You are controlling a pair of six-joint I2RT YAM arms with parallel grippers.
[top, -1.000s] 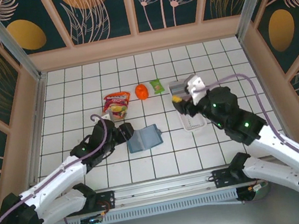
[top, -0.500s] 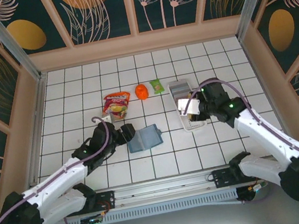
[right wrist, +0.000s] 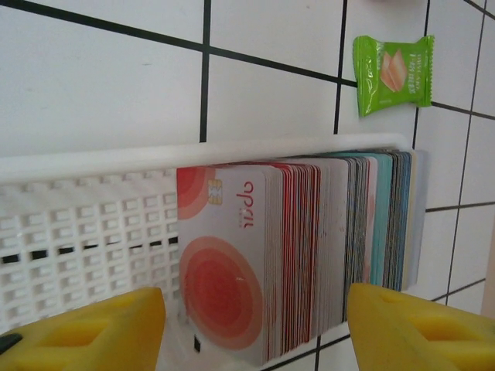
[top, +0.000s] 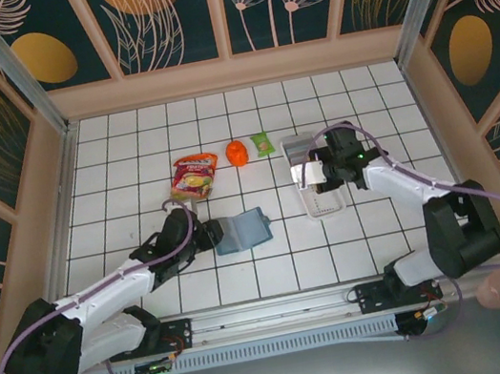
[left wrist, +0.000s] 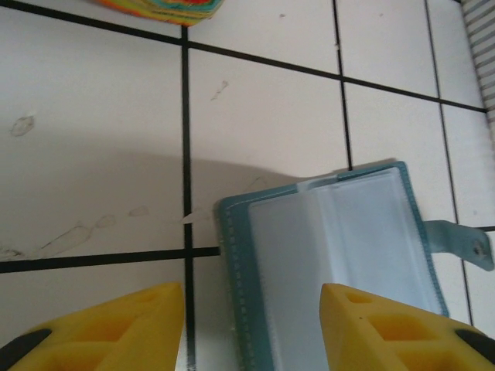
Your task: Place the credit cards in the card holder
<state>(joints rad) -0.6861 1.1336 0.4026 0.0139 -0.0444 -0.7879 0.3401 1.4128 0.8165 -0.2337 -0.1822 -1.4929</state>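
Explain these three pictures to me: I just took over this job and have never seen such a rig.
Two robot arms are bolted at the near edge of the table. The overhead picture looks down on both: the left gripper sits by the open teal card holder, the right gripper above the white tray. Farther back lie a red snack bag, an orange object and a green packet. The other two pictures come from cameras on the wrists; the yellow shapes are each arm's own fingers. The left one shows the holder's clear sleeves; the right one shows the credit cards standing stacked in the tray. Both grippers are open, and nothing is held.
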